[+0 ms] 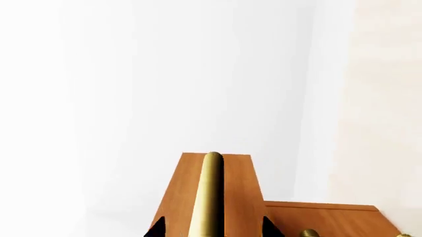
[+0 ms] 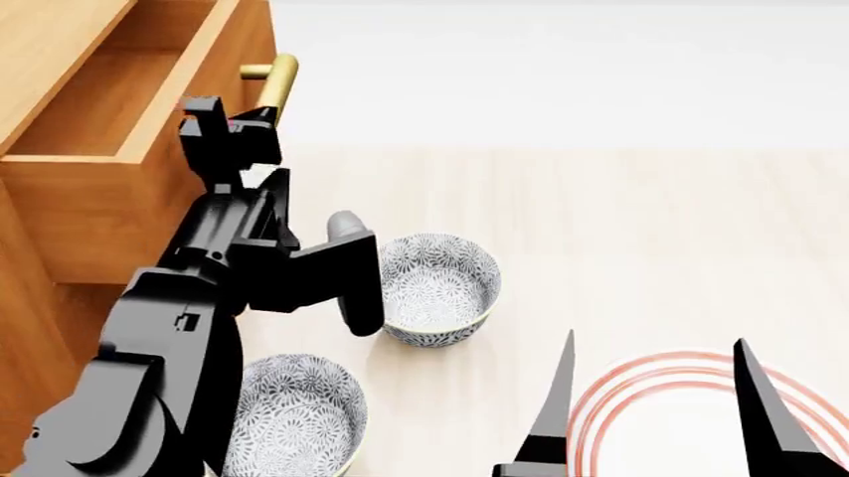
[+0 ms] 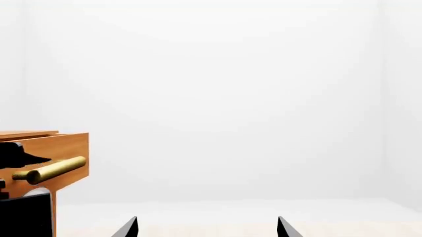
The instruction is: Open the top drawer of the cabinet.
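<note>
The left gripper point(image 2: 253, 117) straddled the brass handle point(image 2: 274, 81) of the top drawer point(image 2: 93, 189), which stood pulled out from the cabinet point(image 2: 34, 328) at the scene's far left. The right gripper point(image 2: 657, 407) hung spread at near right over a red-ringed plate point(image 2: 623, 397), with two patterned bowls point(image 2: 438, 288) on the floor between.

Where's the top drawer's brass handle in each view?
Left wrist: brass handle runs bottom centre, between the left tool's tips.
Head: upper left, above the left arm.
Right wrist: left edge.
Shared landmark: the top drawer's front.
</note>
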### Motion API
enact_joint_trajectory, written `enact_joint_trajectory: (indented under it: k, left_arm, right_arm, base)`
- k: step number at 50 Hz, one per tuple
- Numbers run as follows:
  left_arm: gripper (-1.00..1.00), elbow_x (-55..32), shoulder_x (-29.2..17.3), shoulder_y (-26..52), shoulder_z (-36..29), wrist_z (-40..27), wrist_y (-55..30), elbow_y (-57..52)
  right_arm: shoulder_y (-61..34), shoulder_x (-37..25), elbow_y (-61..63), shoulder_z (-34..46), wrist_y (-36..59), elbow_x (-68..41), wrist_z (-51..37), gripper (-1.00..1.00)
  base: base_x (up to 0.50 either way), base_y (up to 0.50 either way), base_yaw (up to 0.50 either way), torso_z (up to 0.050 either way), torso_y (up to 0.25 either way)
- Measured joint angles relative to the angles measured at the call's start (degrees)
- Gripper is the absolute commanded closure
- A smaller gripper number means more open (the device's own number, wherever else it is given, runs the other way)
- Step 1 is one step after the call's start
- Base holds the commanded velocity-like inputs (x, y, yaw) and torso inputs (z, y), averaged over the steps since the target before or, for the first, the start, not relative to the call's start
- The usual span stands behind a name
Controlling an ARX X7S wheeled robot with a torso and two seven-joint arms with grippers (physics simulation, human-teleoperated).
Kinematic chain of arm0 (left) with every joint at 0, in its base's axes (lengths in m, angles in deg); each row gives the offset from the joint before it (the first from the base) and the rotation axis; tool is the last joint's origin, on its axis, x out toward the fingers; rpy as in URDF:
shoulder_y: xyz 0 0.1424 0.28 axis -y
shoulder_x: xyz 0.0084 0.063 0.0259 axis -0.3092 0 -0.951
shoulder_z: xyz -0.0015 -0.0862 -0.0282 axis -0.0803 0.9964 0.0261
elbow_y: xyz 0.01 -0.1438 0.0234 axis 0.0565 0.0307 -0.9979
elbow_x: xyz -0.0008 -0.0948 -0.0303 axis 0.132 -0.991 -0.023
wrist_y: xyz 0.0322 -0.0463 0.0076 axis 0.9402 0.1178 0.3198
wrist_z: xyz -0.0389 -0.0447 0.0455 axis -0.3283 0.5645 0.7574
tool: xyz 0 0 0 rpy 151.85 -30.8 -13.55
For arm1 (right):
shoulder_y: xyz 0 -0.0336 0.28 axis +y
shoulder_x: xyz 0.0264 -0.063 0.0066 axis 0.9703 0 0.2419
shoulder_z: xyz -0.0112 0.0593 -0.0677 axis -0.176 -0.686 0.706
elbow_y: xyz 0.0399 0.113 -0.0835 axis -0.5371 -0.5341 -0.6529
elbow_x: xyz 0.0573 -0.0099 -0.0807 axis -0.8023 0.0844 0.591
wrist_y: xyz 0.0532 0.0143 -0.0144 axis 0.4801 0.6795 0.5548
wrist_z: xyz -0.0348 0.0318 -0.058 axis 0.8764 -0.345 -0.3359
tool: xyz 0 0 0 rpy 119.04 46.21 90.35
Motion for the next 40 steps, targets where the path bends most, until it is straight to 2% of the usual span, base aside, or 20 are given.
enact_joint_trajectory:
  k: [20, 40]
  left_arm:
    - [-1.00, -1.1, 0.9, 0.2, 0.1, 1.6, -1.8, -5.9]
    - [-1.00, 1.0, 1.5, 4.1, 1.6, 8.8, -8.4, -21.7]
  right_arm:
    - [-0.3, -0.3, -0.1, 0.4, 0.0, -0.3, -0.4, -1.00]
    - [-0.4, -0.8, 0.1, 0.7, 0.0, -0.5, -0.9, -1.00]
  base:
    - [0.00, 0.00, 0.00, 0.000, 0.000]
    - [0.00, 0.00, 0.00, 0.000, 0.000]
